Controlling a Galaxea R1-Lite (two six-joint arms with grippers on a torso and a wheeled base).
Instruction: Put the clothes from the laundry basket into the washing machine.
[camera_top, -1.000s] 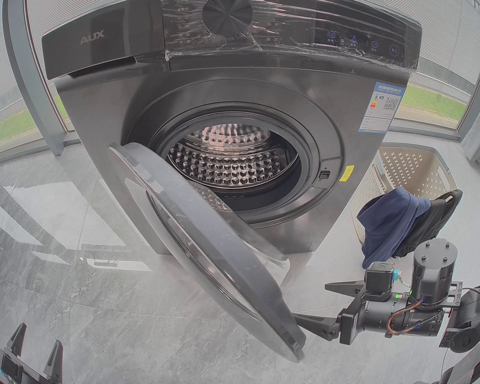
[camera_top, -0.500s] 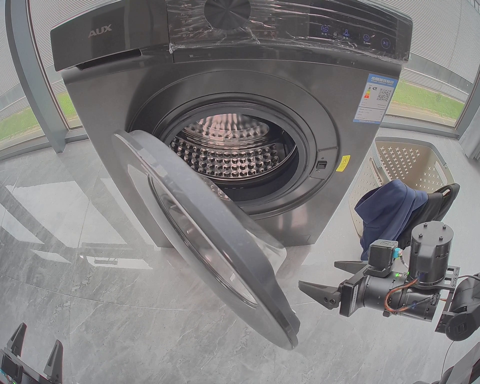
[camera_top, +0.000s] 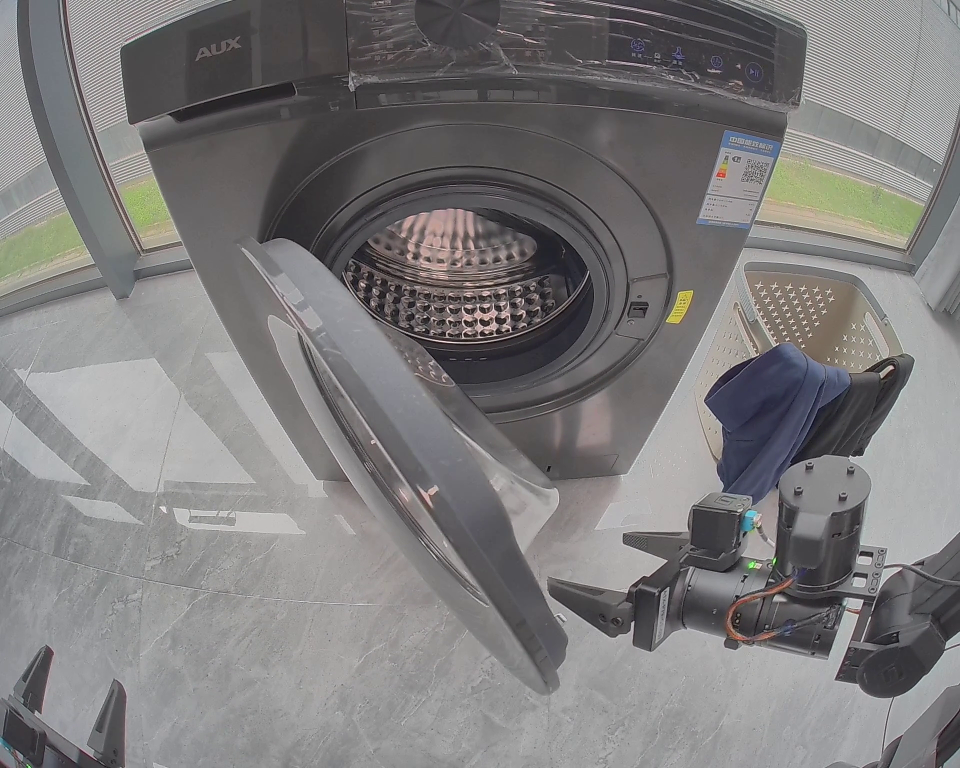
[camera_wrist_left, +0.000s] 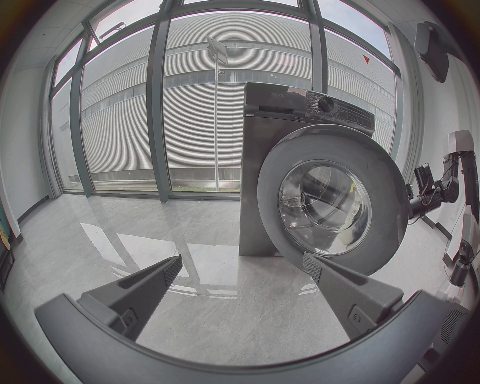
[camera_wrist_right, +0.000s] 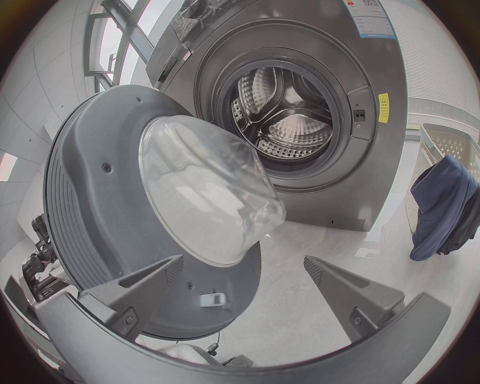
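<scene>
**Q:** Where is the load?
**A:** The clothes are at the basket (camera_top: 812, 296), which stands on the floor just right of the washer (camera_top: 600, 160). A navy garment (camera_top: 768, 412) hangs over the basket's near rim. A black garment (camera_top: 862, 408) touches it on the right. No clothes are visible in the drum (camera_top: 465, 285).

**Q:** How is the navy garment oriented?
**A:** Its long axis is roughly vertical. The top is folded over the rim and the lower end points down toward the floor, outside the basket. The fold at the rim is probably the easiest grasp point.

**Q:** Why is the door (camera_top: 400, 470) placed as it is?
**A:** It is swung out on its left hinge with the free edge toward the robot. This leaves the opening unobstructed from the basket side.

**Q:** What is the gripper status?
**A:** The right gripper (camera_top: 592, 565) is released and empty, with its fingers spread. It sits low, just beside the door's free edge, and contact cannot be confirmed. It points left, away from the basket. The left gripper (camera_wrist_left: 241, 261) is likewise spread and empty, low at the left and well apart from the door.
</scene>
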